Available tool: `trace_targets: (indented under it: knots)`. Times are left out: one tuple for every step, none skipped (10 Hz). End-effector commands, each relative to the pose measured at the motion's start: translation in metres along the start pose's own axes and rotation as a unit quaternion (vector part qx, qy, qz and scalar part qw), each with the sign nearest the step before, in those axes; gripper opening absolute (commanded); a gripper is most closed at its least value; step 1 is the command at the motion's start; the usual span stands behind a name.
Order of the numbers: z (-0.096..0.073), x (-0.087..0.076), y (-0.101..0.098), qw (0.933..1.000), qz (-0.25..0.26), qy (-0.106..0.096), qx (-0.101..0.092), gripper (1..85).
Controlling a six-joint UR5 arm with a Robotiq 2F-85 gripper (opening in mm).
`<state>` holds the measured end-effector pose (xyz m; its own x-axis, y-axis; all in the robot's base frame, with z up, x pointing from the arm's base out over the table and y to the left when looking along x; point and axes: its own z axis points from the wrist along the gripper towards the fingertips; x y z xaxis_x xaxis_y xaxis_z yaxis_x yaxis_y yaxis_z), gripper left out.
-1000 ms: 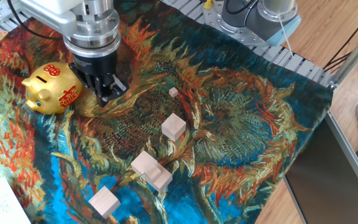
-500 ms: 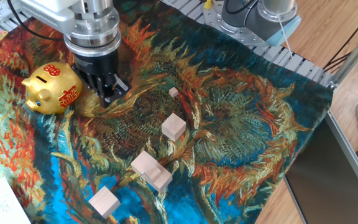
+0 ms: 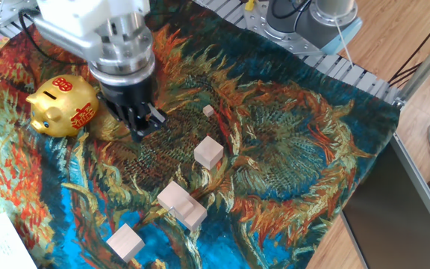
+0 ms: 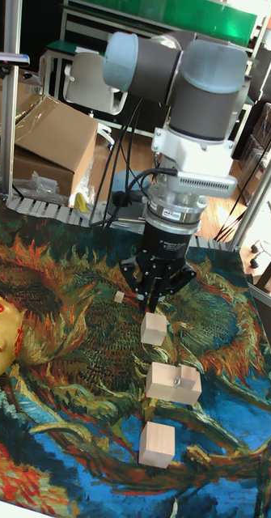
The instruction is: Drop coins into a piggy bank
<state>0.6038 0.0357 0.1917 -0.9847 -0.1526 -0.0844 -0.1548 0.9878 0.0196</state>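
Fixed view: I see the hand (image 3: 145, 125) just right of the piggy bank (image 3: 60, 106), well above the patterned cloth (image 3: 290, 149); its fingers look together, holding nothing visible. Wooden blocks (image 3: 208, 152) lie apart toward the near edge.

Tall fixed view: the piggy bank (image 4: 1, 335) is cut by the left edge; the hand (image 4: 154, 306) hangs well above the cloth.

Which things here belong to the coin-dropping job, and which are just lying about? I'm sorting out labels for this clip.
Part of the job:
- piggy bank, gold, at the cloth's left
- gripper, well above the cloth beside the bank; no coin can be made out in it

Just lying about:
- wooden blocks, scattered
- patterned cloth
- cardboard box behind the table
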Motion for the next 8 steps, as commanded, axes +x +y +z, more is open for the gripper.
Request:
trace_targets:
  knots:
    - [0.002, 0.011, 0.004, 0.9996, -0.012, 0.025, -0.003, 34.0]
    - [0.002, 0.009, 0.011, 0.9996, -0.007, 0.022, -0.018, 39.7]
    - [0.003, 0.003, 0.014, 0.9997, -0.001, 0.019, -0.018, 43.0]
    - [0.009, -0.009, 0.02, 0.9995, 0.009, 0.025, -0.016, 43.0]
    - [0.02, -0.024, 0.026, 0.9994, 0.017, 0.025, -0.017, 42.7]
    - [0.03, -0.033, 0.025, 0.9995, 0.018, 0.02, -0.015, 41.3]
    - [0.032, -0.039, 0.023, 0.9997, 0.017, 0.011, -0.015, 40.3]
    - [0.032, -0.04, 0.023, 0.9998, 0.014, 0.007, -0.015, 39.7]
